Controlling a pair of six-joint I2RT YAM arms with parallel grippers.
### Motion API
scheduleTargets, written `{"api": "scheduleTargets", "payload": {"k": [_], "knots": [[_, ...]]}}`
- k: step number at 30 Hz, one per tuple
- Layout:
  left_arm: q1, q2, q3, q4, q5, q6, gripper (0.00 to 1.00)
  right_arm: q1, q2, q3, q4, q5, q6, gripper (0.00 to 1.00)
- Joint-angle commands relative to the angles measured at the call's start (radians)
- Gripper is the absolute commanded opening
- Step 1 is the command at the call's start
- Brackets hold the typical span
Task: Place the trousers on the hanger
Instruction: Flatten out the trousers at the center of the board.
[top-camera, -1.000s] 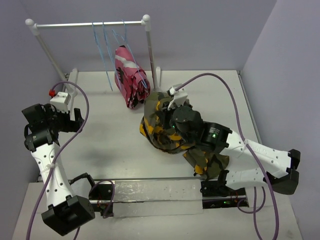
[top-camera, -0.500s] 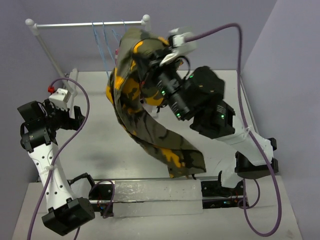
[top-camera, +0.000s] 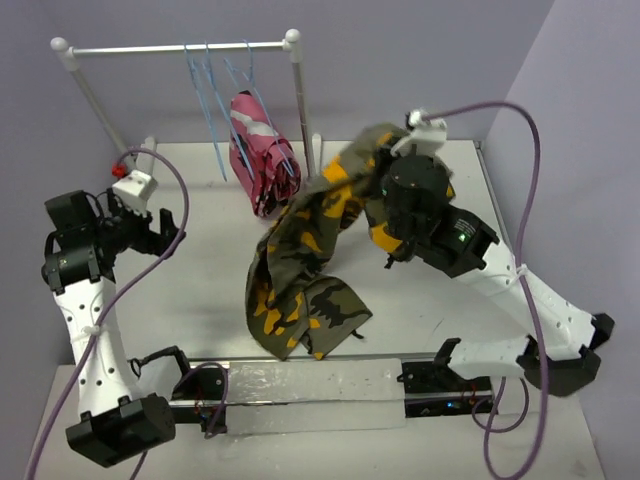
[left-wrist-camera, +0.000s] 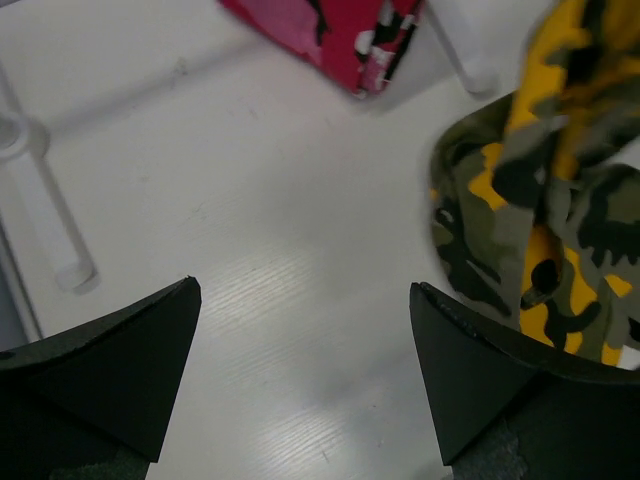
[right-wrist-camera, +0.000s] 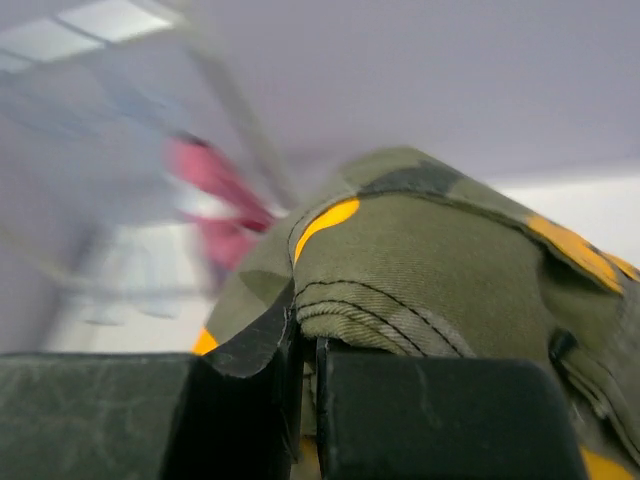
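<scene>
Trousers (top-camera: 300, 265) stretch in 1 long diagonal. Their top end is held high at the right rear, pinched in the clenched right end effector (top-camera: 392, 150). Their lower end points near-left and lies crumpled on the bench (top-camera: 190, 300). The left end effector (top-camera: 165, 232) is spread wide, grasping nothing, well apart. Light-blue hangers (top-camera: 205, 90) hang on the rail (top-camera: 170, 47) behind.

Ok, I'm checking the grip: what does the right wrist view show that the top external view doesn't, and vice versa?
Only right wrist: the right gripper pinching a stitched fold of the trousers. Only top external: the open left gripper, light-blue hangers on the white rail, the trousers' lower end lying on the table. Both: the trousers and the pink garment, blurred at the wrist.
</scene>
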Motion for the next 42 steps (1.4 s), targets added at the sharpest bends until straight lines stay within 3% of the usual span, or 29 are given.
{"api": "scheduleTargets", "payload": {"k": [1, 2, 3, 4, 5, 6, 8, 14, 18, 21, 25, 28, 36, 38, 39, 41, 42], "knots": [[-0.242, 0.002, 0.007, -0.047, -0.068, 0.033, 0.96, -0.28, -0.243, -0.411, -0.138, -0.157, 0.369, 0.14], [-0.25, 0.002, 0.005, -0.046, -0.115, 0.033, 0.96, -0.294, -0.252, -0.422, -0.137, -0.163, 0.373, 0.15], [-0.354, 0.003, -0.019, -0.033, -0.175, 0.026, 0.96, -0.385, -0.294, -0.552, -0.13, -0.248, 0.405, 0.44], [-0.426, 0.005, -0.038, -0.024, -0.219, 0.022, 0.96, -0.457, -0.317, -0.644, -0.122, -0.32, 0.422, 0.65], [-0.467, 0.008, -0.05, -0.019, -0.253, 0.02, 0.97, -0.508, -0.325, -0.7, -0.112, -0.376, 0.427, 0.77], [-0.49, 0.013, -0.056, -0.019, -0.272, 0.022, 0.97, -0.513, -0.322, -0.728, -0.108, -0.414, 0.433, 0.78], [-0.552, 0.024, -0.076, -0.022, -0.301, 0.028, 0.98, -0.603, -0.309, -0.77, -0.111, -0.472, 0.433, 0.98], [-0.784, 0.086, -0.127, -0.025, -0.398, 0.03, 0.99, -0.636, -0.215, -0.724, -0.09, -0.575, 0.386, 0.98], [-0.98, 0.12, -0.158, 0.042, -0.549, 0.034, 0.99, -0.637, -0.205, -0.708, -0.073, -0.64, 0.382, 0.97], [-1.062, 0.209, -0.159, 0.073, -0.554, 0.02, 0.99, -0.638, -0.209, -0.723, -0.071, -0.647, 0.401, 0.96], [-1.103, 0.32, -0.178, 0.162, -0.609, -0.014, 0.99, -0.639, -0.211, -0.746, -0.07, -0.64, 0.421, 0.94], [-1.101, 0.387, -0.248, 0.318, -0.701, -0.054, 0.99, -0.639, -0.207, -0.76, -0.06, -0.632, 0.413, 0.94], [-1.101, 0.536, -0.269, 0.408, -0.673, -0.156, 0.99, -0.638, -0.199, -0.767, -0.058, -0.621, 0.402, 0.93], [-1.095, 0.545, -0.308, 0.448, -0.7, -0.144, 0.93, -0.638, -0.203, -0.777, -0.053, -0.622, 0.402, 0.92], [-1.066, 0.54, -0.328, 0.464, -0.701, -0.13, 0.74, -0.638, -0.205, -0.78, -0.051, -0.621, 0.398, 0.92], [-1.001, 0.5, -0.365, 0.481, -0.694, -0.106, 0.13, -0.638, -0.201, -0.769, -0.058, -0.615, 0.391, 0.92], [-0.962, 0.481, -0.369, 0.486, -0.691, -0.098, 0.01, -0.638, -0.198, -0.766, -0.06, -0.612, 0.386, 0.92]]}}
